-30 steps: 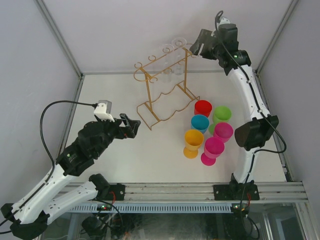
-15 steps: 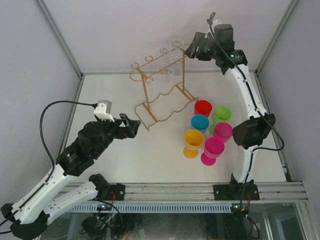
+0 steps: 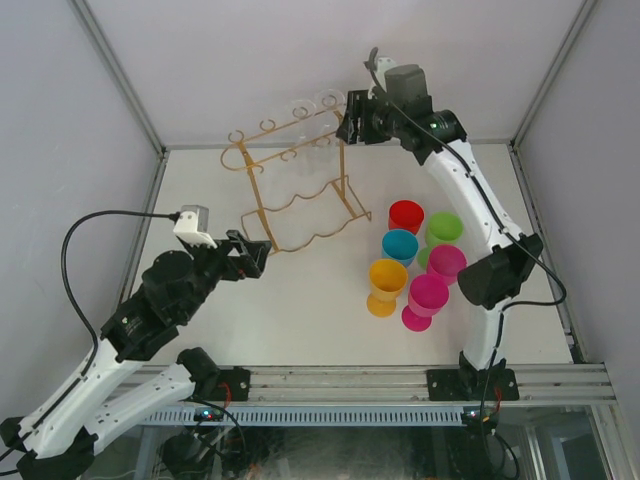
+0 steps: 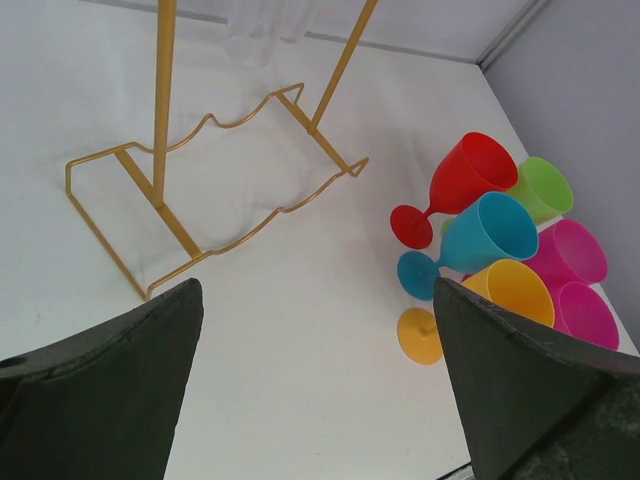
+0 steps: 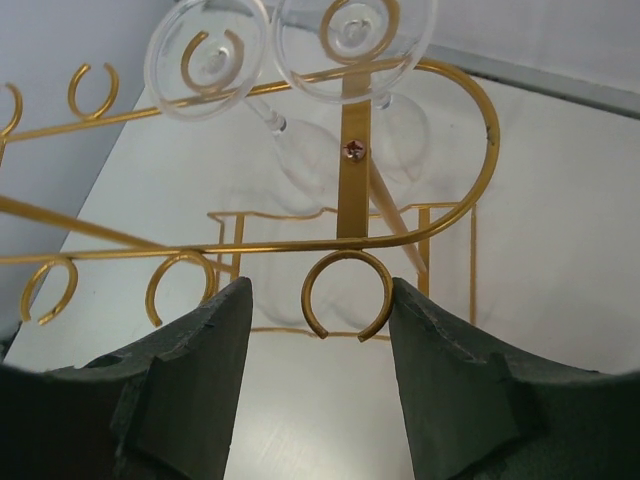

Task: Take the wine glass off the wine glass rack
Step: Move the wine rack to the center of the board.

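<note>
The gold wire wine glass rack (image 3: 258, 200) stands at the back of the table. Two clear wine glasses (image 3: 328, 101) hang upside down from its top rails. In the right wrist view both glasses (image 5: 300, 150) hang just beyond a curled loop at the rail's end (image 5: 345, 170). My right gripper (image 3: 348, 118) is up at that end, open. The loop sits between its jaws (image 5: 320, 290). The right finger (image 5: 440, 340) touches the loop and the left one stands apart from it. My left gripper (image 3: 250, 255) is open and empty, raised, near the rack's base (image 4: 165, 100).
Several coloured plastic goblets stand in a cluster right of the rack: red (image 3: 406, 215), blue (image 3: 399, 246), green (image 3: 444, 228), yellow (image 3: 386, 282) and two pink (image 3: 427, 297). The enclosure's back wall and corner posts are close behind the rack.
The right gripper moved left along the rack's top and its jaws narrowed a little. The rack and its glasses shifted left with it. The left arm drew slightly left.
</note>
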Robot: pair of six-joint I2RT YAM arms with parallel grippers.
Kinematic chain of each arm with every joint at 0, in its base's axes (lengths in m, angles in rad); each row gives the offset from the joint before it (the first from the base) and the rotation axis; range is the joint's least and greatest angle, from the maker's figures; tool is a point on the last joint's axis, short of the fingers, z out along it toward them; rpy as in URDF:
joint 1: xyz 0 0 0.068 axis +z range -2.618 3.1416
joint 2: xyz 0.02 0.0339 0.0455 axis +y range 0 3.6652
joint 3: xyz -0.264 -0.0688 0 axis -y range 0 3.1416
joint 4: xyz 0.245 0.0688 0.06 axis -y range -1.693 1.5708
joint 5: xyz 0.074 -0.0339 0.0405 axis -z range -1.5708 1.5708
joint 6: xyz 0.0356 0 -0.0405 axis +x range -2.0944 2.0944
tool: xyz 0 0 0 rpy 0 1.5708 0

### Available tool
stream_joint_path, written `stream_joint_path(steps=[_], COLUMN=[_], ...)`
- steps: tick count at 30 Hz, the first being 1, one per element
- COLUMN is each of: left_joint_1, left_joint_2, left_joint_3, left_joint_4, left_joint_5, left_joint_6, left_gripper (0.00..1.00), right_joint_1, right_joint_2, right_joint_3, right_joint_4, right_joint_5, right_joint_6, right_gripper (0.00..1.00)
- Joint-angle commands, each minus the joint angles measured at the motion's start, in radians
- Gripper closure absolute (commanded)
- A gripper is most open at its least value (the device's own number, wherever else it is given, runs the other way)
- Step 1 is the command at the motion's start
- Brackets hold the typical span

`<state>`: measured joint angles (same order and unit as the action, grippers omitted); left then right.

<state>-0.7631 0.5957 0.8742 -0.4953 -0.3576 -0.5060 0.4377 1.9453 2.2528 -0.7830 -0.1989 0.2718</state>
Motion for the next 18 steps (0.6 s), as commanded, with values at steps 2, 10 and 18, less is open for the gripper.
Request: stream_joint_path(steps=[2, 10, 18], left_joint_1=[0.008, 0.01, 0.01], left_joint_2=[-0.02, -0.033, -0.039], left_joint_3=[-0.011, -0.013, -0.012], left_joint_4=[-0.006, -0.017, -0.025], left_joint_5=[-0.044, -0.053, -0.055], left_joint_6=[-0.011, -0.017, -0.019], left_gripper=[0.0, 0.0, 0.0], right_joint_1=[0.056, 0.126, 0.141], right_joint_2=[-0.136, -0.24, -0.306], right_joint_3=[-0.058, -0.149, -0.193], right_joint_4=[0.017, 0.031, 0.083], right_joint_5=[-0.002, -0.033, 0.029], right_joint_6=[-0.026, -0.026, -0.039], right_gripper=[0.44, 0.44, 0.43])
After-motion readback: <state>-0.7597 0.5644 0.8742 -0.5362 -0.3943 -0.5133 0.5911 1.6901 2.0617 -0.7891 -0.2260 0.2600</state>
